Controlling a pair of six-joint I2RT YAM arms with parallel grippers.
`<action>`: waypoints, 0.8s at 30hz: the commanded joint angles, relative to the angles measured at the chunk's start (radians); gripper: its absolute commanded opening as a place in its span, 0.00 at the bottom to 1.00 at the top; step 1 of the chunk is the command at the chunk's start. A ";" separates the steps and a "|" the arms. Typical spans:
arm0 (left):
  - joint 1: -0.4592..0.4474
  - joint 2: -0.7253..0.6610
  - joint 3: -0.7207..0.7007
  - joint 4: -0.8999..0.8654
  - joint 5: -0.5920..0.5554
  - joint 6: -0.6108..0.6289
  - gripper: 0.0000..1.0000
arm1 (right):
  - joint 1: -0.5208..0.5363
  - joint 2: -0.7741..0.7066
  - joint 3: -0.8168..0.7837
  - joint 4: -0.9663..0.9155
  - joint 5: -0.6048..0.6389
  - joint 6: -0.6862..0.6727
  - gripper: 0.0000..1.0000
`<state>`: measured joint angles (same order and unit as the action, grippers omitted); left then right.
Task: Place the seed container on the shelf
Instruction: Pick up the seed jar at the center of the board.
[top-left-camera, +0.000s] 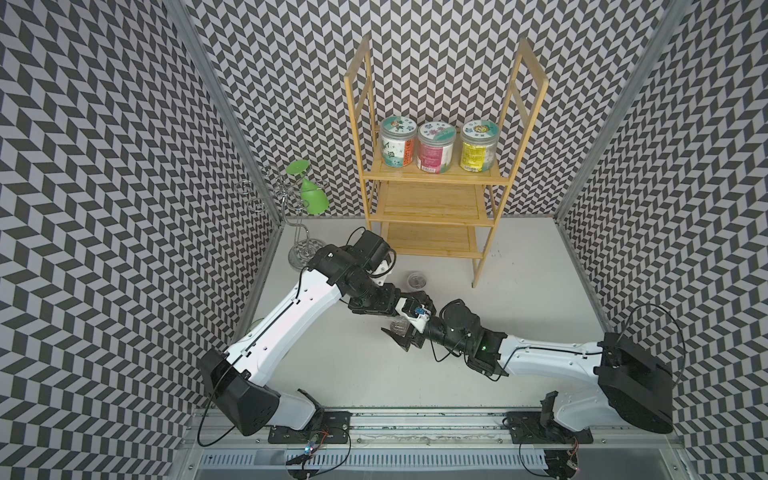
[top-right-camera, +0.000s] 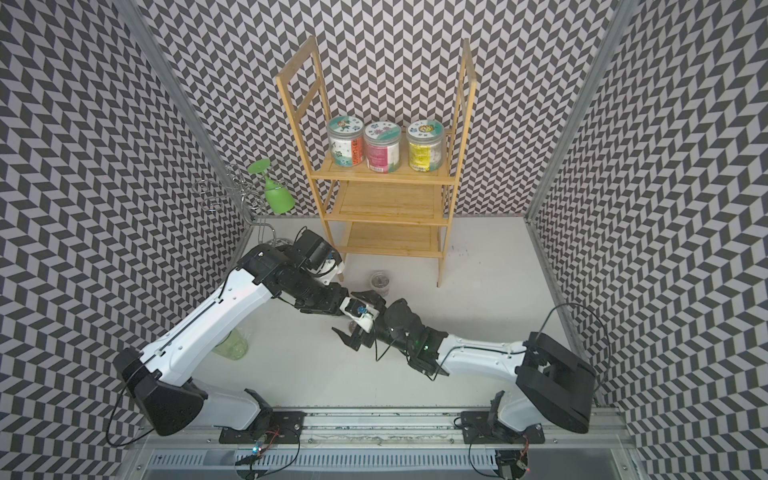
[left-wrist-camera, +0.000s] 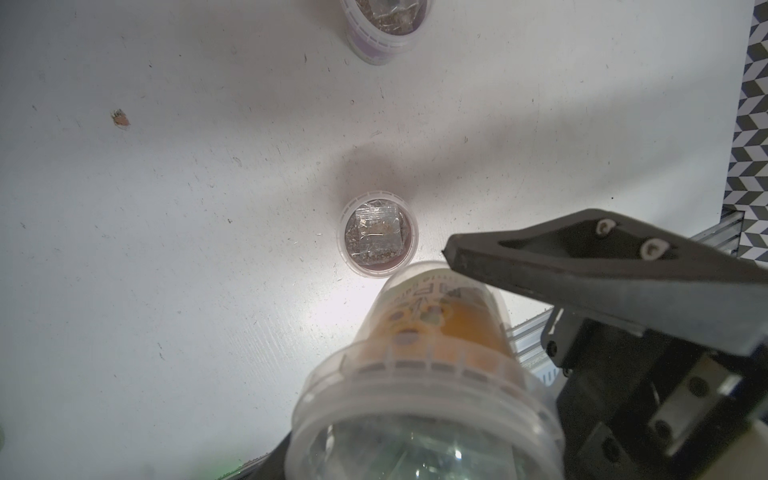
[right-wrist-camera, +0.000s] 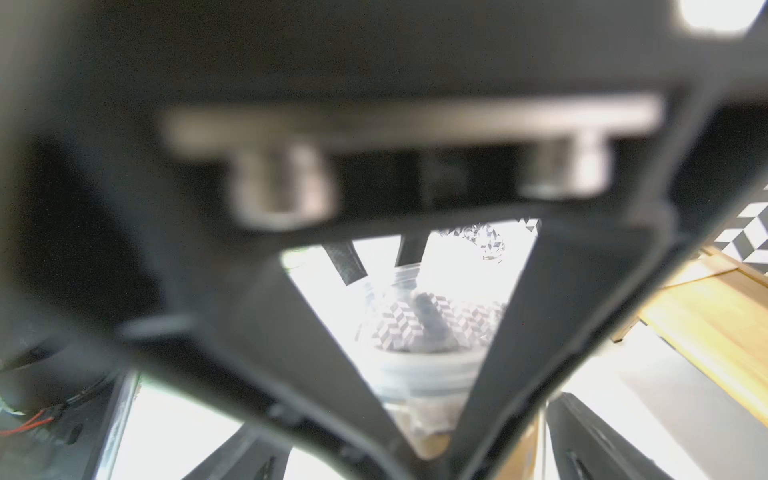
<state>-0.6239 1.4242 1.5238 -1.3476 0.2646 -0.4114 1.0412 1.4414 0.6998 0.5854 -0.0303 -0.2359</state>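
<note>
While on shelf (top-left-camera: 436, 179), three jars (top-left-camera: 435, 147)

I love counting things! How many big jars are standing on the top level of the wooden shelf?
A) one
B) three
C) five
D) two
B: the top tier of the shelf holds a row of three, a teal-lidded jar, a pink jar and a yellow jar.

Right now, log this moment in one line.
left gripper: shut on seed container | right gripper: open, flanking it | shelf: not reached
</note>
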 joint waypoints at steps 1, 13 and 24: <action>-0.011 -0.027 0.018 0.011 0.025 0.014 0.65 | -0.011 0.012 0.033 0.056 0.013 0.034 0.95; -0.017 -0.031 0.010 0.012 0.041 0.042 0.65 | -0.029 0.019 0.044 0.050 -0.008 0.056 0.82; -0.020 -0.033 0.007 0.012 0.056 0.049 0.70 | -0.031 0.008 0.041 0.044 -0.011 0.050 0.62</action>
<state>-0.6342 1.4189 1.5238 -1.3323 0.2832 -0.3817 1.0176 1.4475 0.7177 0.5945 -0.0509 -0.1902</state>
